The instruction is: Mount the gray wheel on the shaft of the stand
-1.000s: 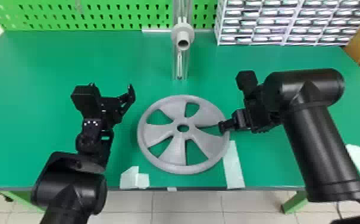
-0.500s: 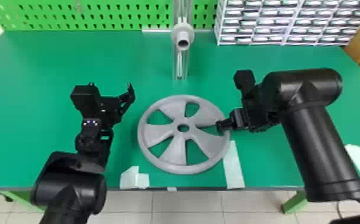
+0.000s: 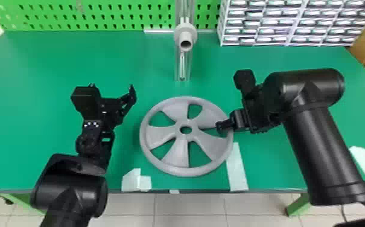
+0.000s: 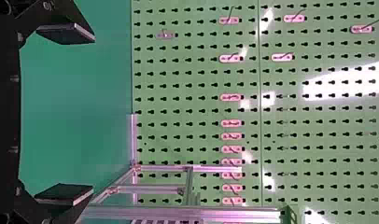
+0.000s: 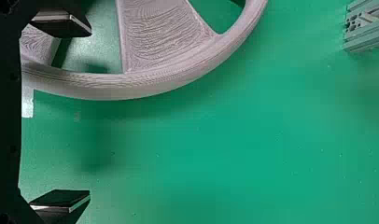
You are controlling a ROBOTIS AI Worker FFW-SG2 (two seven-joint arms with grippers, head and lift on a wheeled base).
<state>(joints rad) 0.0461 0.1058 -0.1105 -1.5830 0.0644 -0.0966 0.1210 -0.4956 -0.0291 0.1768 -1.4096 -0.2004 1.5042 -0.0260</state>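
Green tabletop [image 3: 52, 66] stretches between the gray wheel [image 3: 175, 158], near the front edge, and the stand [image 3: 182, 68] behind. The right gripper's [image 3: 240, 120] spread fingers put one over the wheel's right side; the left gripper's [image 3: 112, 90], also spread, stand left, apart from it. Round rather than long, the wheel lies flat, center hole upward

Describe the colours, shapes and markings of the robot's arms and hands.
The left arm and right arm are black, with smooth tube-like sections and boxy blocks near the wrists. Small pale dots mark the left wrist. The left hand and right hand each have two flat black fingers.
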